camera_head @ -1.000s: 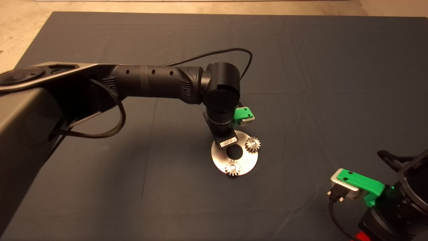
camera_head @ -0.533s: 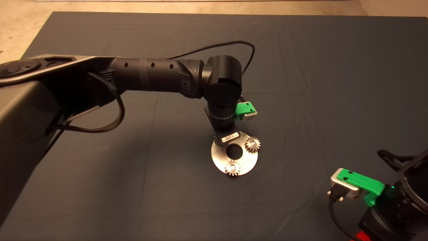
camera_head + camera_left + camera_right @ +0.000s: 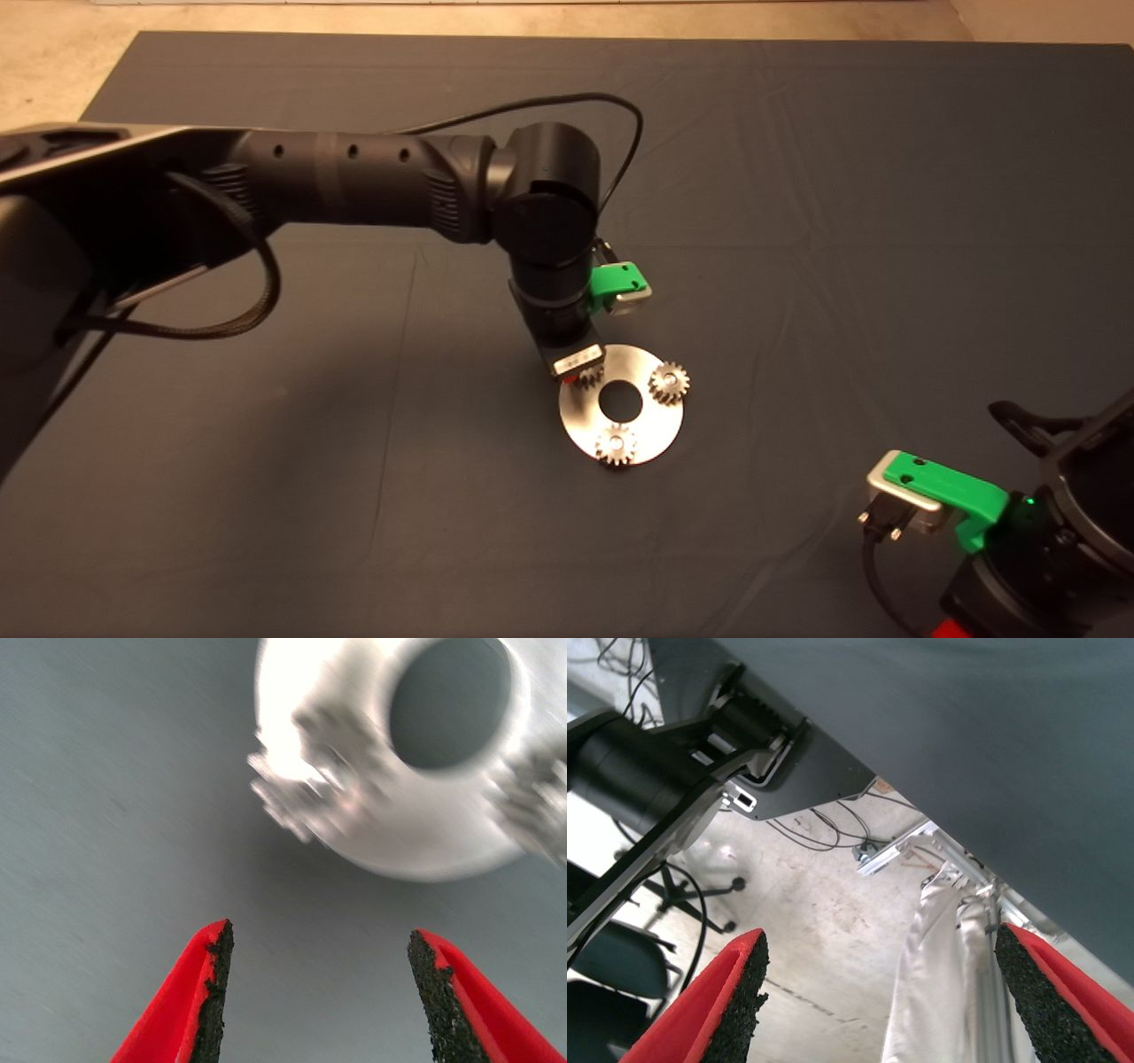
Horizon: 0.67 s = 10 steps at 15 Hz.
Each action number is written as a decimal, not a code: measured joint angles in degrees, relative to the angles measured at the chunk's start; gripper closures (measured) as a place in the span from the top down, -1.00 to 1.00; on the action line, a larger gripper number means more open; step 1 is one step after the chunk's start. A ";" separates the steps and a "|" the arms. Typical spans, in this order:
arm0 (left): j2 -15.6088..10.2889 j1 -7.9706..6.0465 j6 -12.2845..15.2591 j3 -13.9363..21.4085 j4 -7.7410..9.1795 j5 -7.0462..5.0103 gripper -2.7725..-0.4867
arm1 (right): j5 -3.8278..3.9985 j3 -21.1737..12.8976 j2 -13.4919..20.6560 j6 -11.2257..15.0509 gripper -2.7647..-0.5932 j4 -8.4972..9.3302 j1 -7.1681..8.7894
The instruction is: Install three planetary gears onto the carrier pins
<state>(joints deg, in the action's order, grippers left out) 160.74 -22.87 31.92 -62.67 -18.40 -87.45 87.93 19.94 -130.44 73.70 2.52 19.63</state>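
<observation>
Left claw [image 3: 314, 992]: held released and empty above the mat [image 3: 797, 221], just beside the disc's [image 3: 656, 425] rim.
Planetary gears: three are seated on the carrier pins — [image 3: 670, 383], [image 3: 617, 445], and [image 3: 310, 771], the last partly hidden in the head view.
Right claw [image 3: 877, 1001]: moving at the lower right, fingers spread, nothing gripped.

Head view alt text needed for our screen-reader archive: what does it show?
A shiny disc on a dark mat carries three small gears, the third partly hidden under the left end effector, whose arm reaches in from the left. The right end effector moves at the lower right edge.
</observation>
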 joint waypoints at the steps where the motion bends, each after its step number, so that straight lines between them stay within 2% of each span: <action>1: -1.09 0.17 0.63 2.14 0.19 0.04 -0.28 | 0.05 0.00 -3.39 1.19 0.19 0.00 -0.15; 3: -3.71 1.52 2.42 5.93 0.21 0.05 -0.28 | -0.11 0.00 -10.84 3.00 0.19 0.00 -2.10; 5: -7.75 4.07 4.81 11.81 0.34 0.01 -0.28 | -0.50 0.04 -14.52 4.22 0.19 -0.22 -5.42; 7: -11.90 6.84 7.78 17.64 0.79 -0.26 -0.28 | -0.16 0.06 -14.63 4.88 0.19 -0.71 -9.55; 8: -12.89 7.86 9.34 20.32 0.99 -0.20 -0.28 | -0.17 0.06 -14.65 4.93 0.19 -0.77 -10.04; 9: -13.80 8.55 11.60 22.74 1.10 0.01 -0.28 | -0.22 0.06 -14.82 5.28 0.19 -1.21 -11.54; 10: -14.98 9.14 13.94 25.03 1.39 0.10 -0.28 | -0.20 0.09 -14.80 5.47 0.19 -1.54 -12.17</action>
<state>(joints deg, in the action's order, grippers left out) 145.76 -13.73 45.86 -37.64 -17.01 -87.35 87.74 20.03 -145.24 79.17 0.99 7.46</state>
